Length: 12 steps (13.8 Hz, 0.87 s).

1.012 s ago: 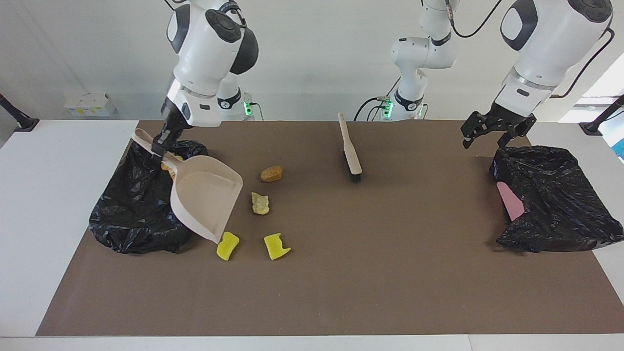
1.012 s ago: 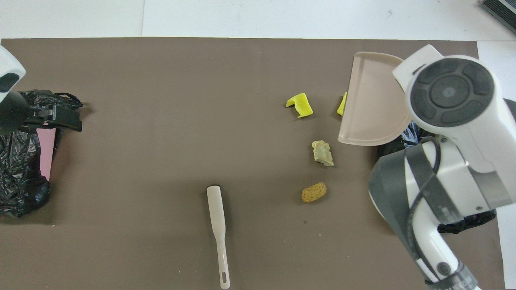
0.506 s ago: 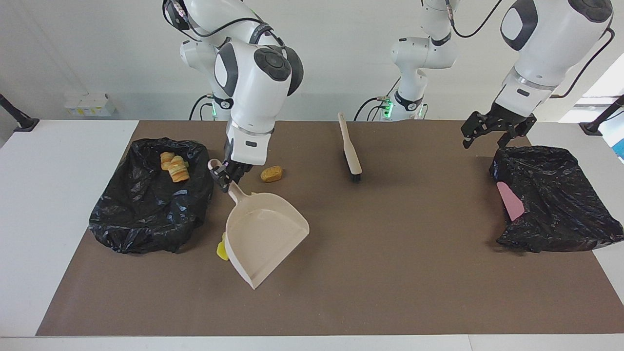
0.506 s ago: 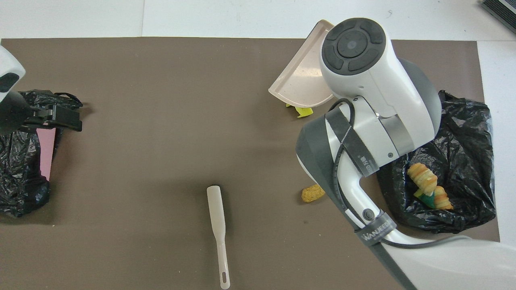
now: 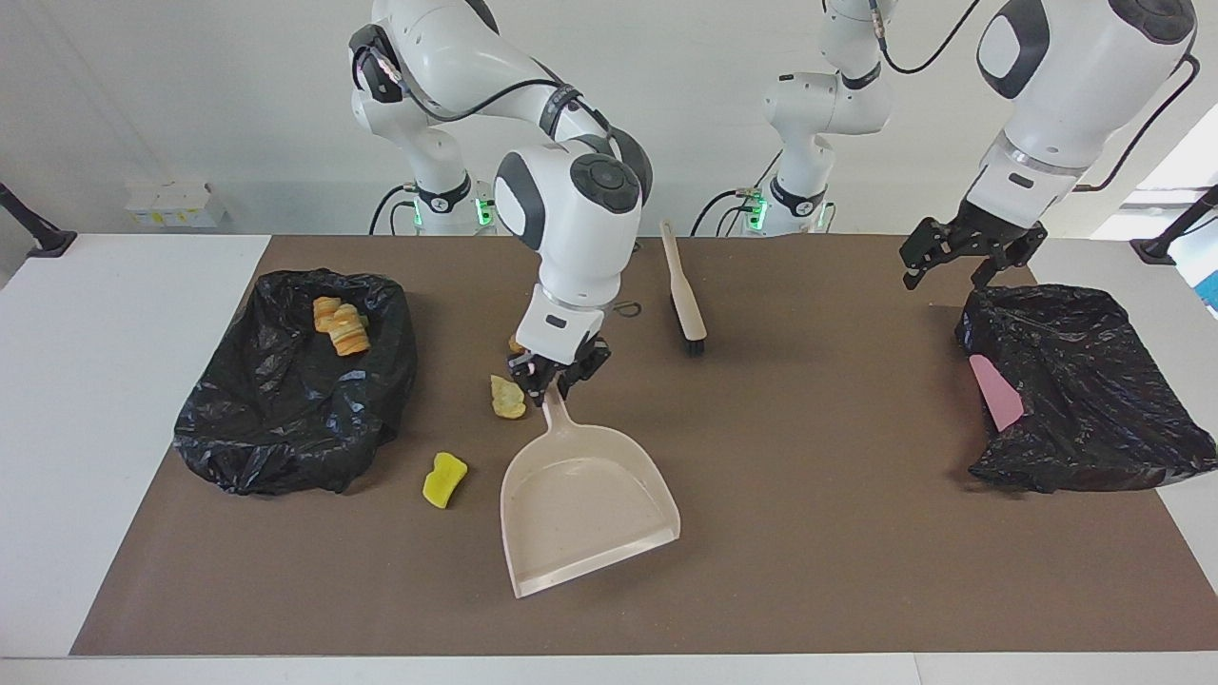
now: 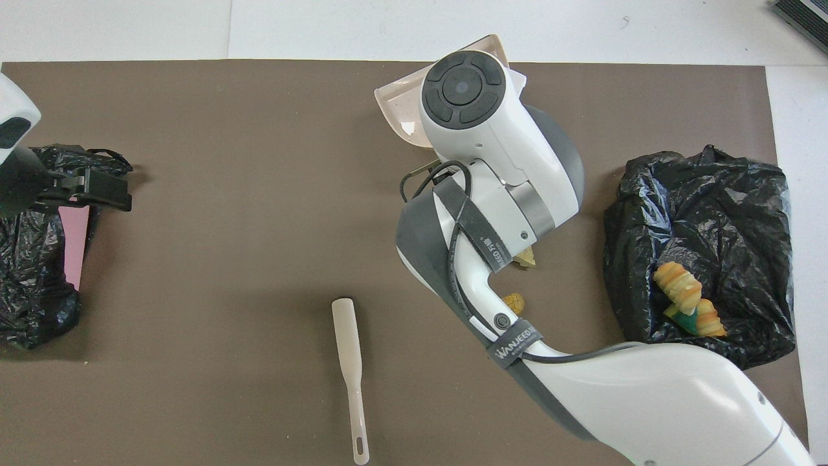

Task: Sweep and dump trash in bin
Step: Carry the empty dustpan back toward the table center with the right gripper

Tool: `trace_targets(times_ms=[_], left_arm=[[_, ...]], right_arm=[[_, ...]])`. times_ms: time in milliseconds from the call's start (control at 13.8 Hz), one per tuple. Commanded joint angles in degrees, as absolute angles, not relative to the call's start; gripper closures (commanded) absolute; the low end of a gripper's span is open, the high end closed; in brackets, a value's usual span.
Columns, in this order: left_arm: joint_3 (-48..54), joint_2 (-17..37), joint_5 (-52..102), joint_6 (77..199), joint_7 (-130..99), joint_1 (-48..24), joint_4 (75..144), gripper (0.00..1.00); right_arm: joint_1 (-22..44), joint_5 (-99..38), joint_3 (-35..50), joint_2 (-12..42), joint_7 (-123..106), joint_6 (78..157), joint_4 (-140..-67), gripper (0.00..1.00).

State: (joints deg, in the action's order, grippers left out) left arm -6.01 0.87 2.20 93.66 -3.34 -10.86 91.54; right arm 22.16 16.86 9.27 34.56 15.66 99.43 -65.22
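Gripping smooth beige scoop-shaped dustpan (image 5: pixel 585 504), right claw (image 5: pixel 557 378), spongy torn trash (image 5: pixel 444 479)

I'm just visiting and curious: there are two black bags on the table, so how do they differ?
The black bag at the right arm's end holds orange-brown spongy chunks; the black bag at the left arm's end shows only a flat pink piece. The left gripper is over the second bag's edge; nothing is over the first. Both are crumpled, open-topped and lie on the brown mat.
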Motion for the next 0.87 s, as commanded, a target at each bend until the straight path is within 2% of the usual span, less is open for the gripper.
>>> trace_targets(times_ms=[0, 145, 506, 795], left_arm=[[-6.9, 0.4, 1.1, 93.0, -2.9, -11.9, 91.3, 0.0], [-6.9, 0.4, 1.1, 93.0, -2.9, -11.9, 91.3, 0.0], [-6.9, 0.4, 1.1, 93.0, -2.9, -11.9, 91.3, 0.0], [-6.9, 0.4, 1.1, 93.0, -2.9, -11.9, 91.3, 0.0]], right_arm=[[24.2, 14.0, 9.8, 39.7, 24.6, 100.9, -59.5, 1.0], [26.9, 13.9, 9.9, 42.9, 30.5, 102.9, -57.0, 1.0], [30.6, 11.2, 10.0, 44.6, 37.3, 108.4, -57.0, 1.0], [34.0, 10.4, 9.8, 47.0, 39.6, 109.2, -57.1, 1.0]])
